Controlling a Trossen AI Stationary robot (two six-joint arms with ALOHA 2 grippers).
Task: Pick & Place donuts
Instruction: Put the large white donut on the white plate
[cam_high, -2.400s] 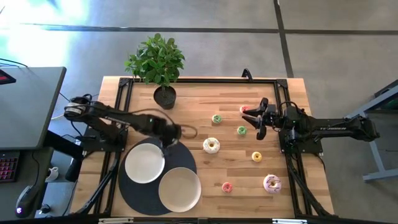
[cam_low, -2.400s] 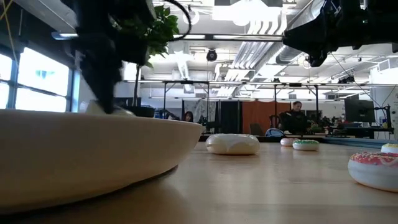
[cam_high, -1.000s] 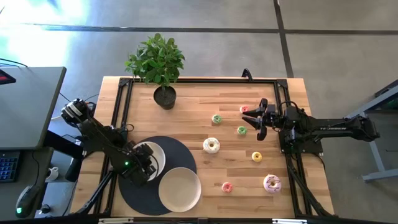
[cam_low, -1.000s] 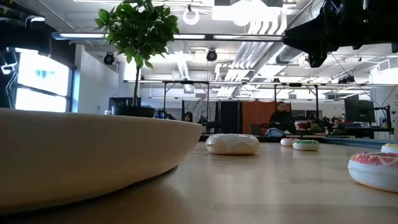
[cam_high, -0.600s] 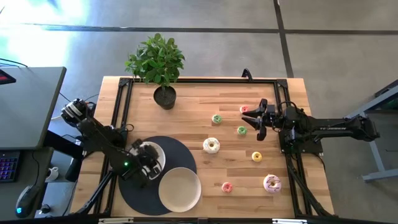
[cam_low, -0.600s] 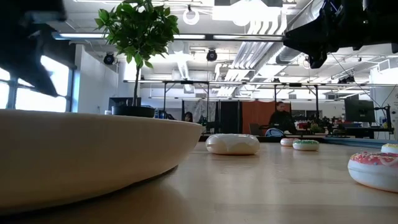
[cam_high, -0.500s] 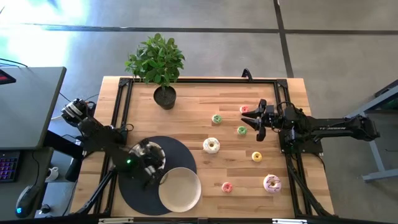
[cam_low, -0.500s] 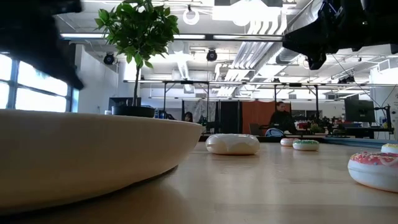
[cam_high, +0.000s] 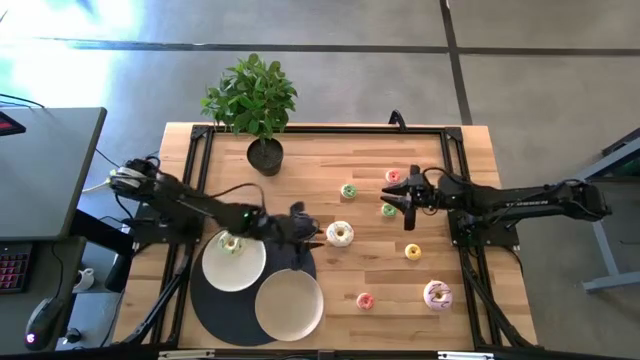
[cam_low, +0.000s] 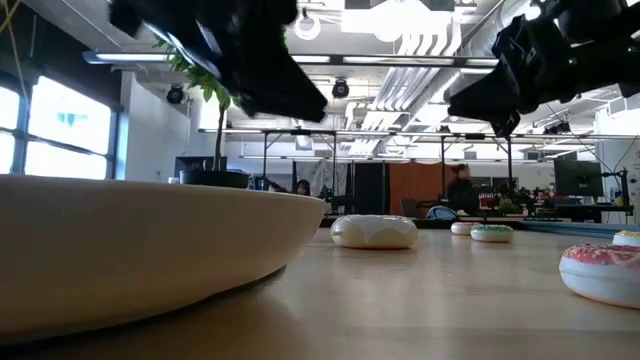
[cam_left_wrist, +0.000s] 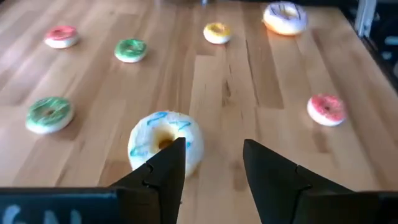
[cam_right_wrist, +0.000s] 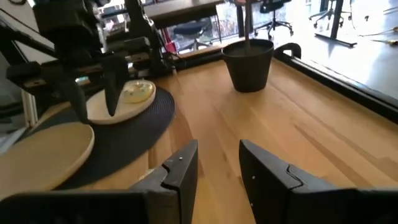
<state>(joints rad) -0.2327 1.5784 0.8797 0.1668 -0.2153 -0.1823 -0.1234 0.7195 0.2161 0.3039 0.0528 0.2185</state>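
High view, no readable writing, left fingers (cam_high: 314, 236) apart beside white donut (cam_high: 340, 234), right fingers (cam_high: 397, 205) apart.

You have a potted plant (cam_high: 256, 108) at the table's (cam_high: 330, 160) far edge, and two white plates (cam_high: 234, 263) (cam_high: 289, 304) sitting on a round dark mat (cam_high: 205, 310) near the front.

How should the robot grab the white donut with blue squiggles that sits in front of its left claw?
From straight above, I'd guess. The white donut lies flat on the wooden table, hole up, with bare wood all round. The open left gripper could close on opposite sides of the ring, or put one finger down the hole and pinch one side. It's low, so a sideways grab would scrape the table.
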